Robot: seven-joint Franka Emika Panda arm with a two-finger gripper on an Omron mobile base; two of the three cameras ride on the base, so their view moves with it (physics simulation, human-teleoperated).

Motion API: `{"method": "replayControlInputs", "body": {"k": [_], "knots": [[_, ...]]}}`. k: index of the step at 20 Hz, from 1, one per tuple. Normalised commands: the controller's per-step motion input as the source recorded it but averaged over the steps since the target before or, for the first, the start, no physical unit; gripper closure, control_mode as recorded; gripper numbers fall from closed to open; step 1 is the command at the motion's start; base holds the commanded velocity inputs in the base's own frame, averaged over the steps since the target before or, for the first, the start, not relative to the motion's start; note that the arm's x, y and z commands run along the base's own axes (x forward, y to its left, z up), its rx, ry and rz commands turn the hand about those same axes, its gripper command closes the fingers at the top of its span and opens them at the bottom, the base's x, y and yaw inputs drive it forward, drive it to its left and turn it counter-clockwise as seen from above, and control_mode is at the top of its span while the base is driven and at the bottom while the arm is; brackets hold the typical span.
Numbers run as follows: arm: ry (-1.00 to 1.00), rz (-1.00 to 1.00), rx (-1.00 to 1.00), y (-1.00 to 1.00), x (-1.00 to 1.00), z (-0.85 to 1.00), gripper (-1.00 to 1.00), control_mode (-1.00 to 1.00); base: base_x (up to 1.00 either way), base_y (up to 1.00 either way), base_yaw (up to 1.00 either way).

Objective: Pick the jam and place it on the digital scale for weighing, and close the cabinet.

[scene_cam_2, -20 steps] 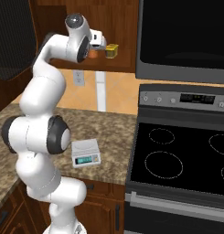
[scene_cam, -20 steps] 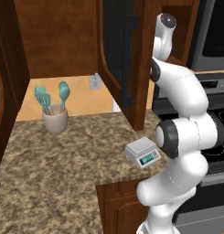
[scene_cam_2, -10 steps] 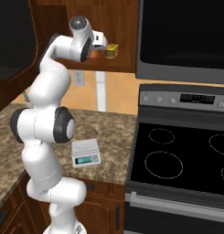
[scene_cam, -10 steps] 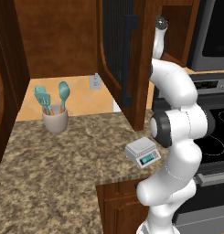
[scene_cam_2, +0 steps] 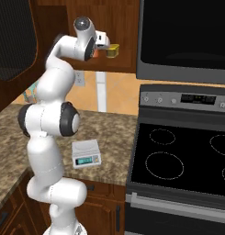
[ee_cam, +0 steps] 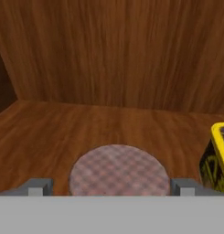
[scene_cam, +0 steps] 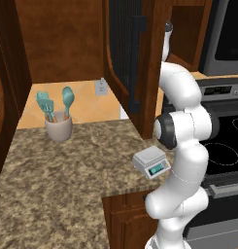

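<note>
Brownish and faintly checked, the round lid of the jam [ee_cam: 119, 169] sits low in the hand view, on the wooden floor of the open cabinet [ee_cam: 109, 68], between the two grey fingertips [ee_cam: 38, 186]. The gripper [ee_cam: 111, 188] has its jaws spread wide, one tip to each side of the lid, and neither visibly touches the jar. At the right edge of the same view stands part of a yellow-and-black container [ee_cam: 217, 157], near the jam on the same shelf.

From the right base view, the white arm reaches up and into the wall cabinet, with the jam [scene_cam_2: 112, 50] seen just in front of the hand as a small orange-brown jar. Whether the tips meet the jar cannot be told from there.

In the left base view, the cabinet door [scene_cam: 127, 63], dark ribbed glass with a long black bar handle, stands swung out over the counter.

Below, the digital scale [scene_cam_2: 85, 153] rests on the speckled granite counter [scene_cam: 67, 175] near its front edge, beside the arm's lower body, its platform bare and its teal display facing forward. A beige utensil cup [scene_cam: 59, 127] with teal tools stands farther back on the counter, well apart from the scale. A black stove [scene_cam_2: 182, 156] adjoins the counter.
</note>
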Motion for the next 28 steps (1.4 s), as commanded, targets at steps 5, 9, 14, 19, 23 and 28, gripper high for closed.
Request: {"method": "replayControlInputs", "body": {"k": [5,9,14,19,23,28], "knots": [[0.0,0.0,0.0,0.0,0.18,-0.12,1.0,-1.0,0.0,0.0,0.0],[0.0,0.0,0.0,0.0,-0.08,-0.2,1.0,-1.0,0.0,0.0,0.0],[-0.17,0.0,0.02,0.0,-0.71,-0.19,1.0,-1.0,0.0,0.0,0.0],[-0.46,0.01,0.11,-0.07,-1.0,-0.26,1.0,-1.0,0.0,0.0,0.0],[-0.24,0.06,0.12,-0.38,-1.0,0.08,1.0,-1.0,0.0,0.0,0.0],[-0.09,0.13,0.07,-0.55,-1.0,0.22,1.0,-1.0,0.0,0.0,0.0]]}}
